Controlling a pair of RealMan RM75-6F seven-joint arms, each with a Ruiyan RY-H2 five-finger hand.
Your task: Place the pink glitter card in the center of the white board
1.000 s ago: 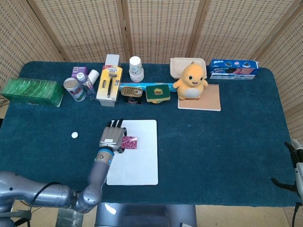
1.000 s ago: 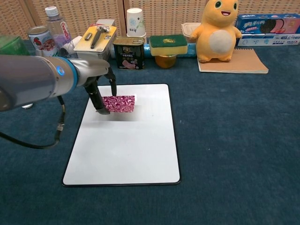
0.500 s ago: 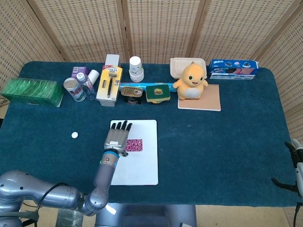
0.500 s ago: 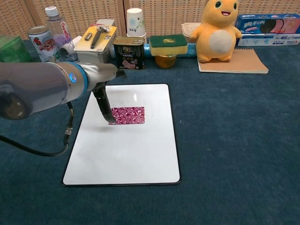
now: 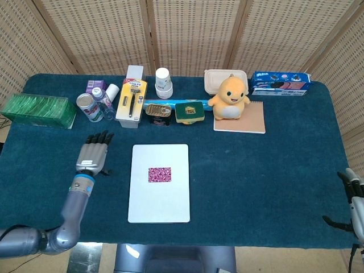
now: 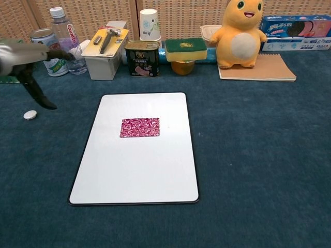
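Note:
The pink glitter card [image 5: 160,174] [image 6: 139,127] lies flat on the white board [image 5: 159,207] [image 6: 134,170], near its middle and a little toward the far edge. Nothing touches the card. My left hand [image 5: 94,154] [image 6: 32,82] hovers over the blue cloth left of the board, well apart from it, fingers spread and holding nothing. In the chest view a small white disc [image 6: 30,114] lies just below that hand. My right hand [image 5: 354,199] shows only partly at the lower right edge of the head view, fingers apart and holding nothing.
Along the table's far side stand a green box [image 5: 37,110], a can [image 5: 85,103], a bottle [image 6: 64,31], a razor box [image 5: 131,99], a paper cup [image 5: 164,81], a tin [image 6: 140,58], a yellow plush toy [image 5: 230,96] on a notebook [image 5: 250,122], and a cookie box [image 5: 280,83].
My left hand let go of the card and drew back to the left, off the board. The card moved toward the board's middle a second ago and has lain still since.

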